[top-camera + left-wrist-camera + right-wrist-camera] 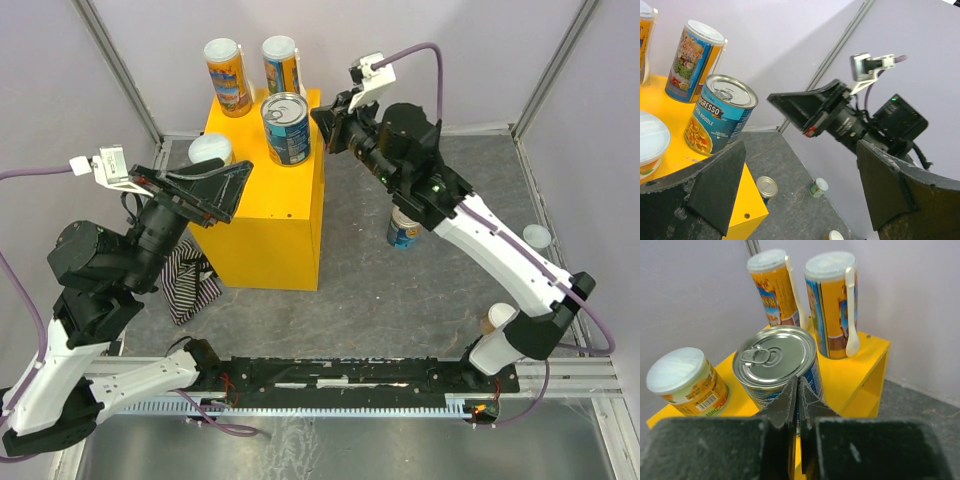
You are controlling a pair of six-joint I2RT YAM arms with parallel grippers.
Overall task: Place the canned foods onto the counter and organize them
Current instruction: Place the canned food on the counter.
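Note:
The yellow counter carries two tall cans at the back, a blue soup can with a pull-tab top, and a short white-lidded can. My right gripper is shut with nothing between its fingers. Its tips sit right at the near side of the soup can. My left gripper hangs open and empty over the counter's front left. In the left wrist view its fingers frame the floor. A blue can stands on the floor under the right arm.
Two small white-lidded cans stand on the grey floor, one at the right wall and one by the right arm's base. A striped cloth lies left of the counter. Purple walls enclose the area.

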